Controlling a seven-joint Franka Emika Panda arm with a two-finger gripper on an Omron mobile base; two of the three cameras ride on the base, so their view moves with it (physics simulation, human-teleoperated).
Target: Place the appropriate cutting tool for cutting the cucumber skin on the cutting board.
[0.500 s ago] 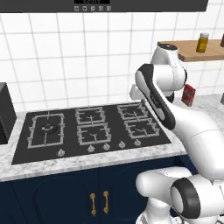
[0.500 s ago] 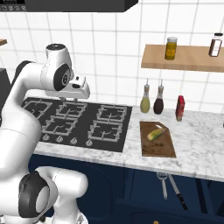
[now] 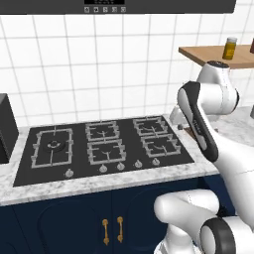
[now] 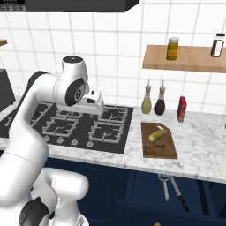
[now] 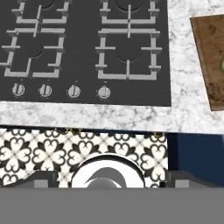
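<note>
The cutting tool (image 4: 165,189) appears to be the slender grey piece with a rounded, looped head. It lies below the front edge of the tabletop (image 4: 201,148), in what looks like a pulled-out drawer, just nearer than the cutting board (image 4: 162,151). A second, longer grey utensil (image 4: 178,194) lies just beside it on the right. At this size I cannot tell for certain which of the two is the peeler. The looped one has its long axis running near to far, head at the far end toward the cabinet and handle pointing near. Its neighbour slants a little rightward as it comes near. The cucumber (image 4: 158,134) rests on the far half of the board, tilted across the grain. The claw (image 4: 99,109) hangs over the right burners of the hob (image 4: 66,124) with its jaws spread wide and nothing between them. From there the tool lies well apart to the right, lower than the tabletop and nearer. The coming move therefore probably calls for a long swing right past the board (image 5: 210,61) and down into the drawer. The jaws would then need to be set across that near-far handle.
</note>
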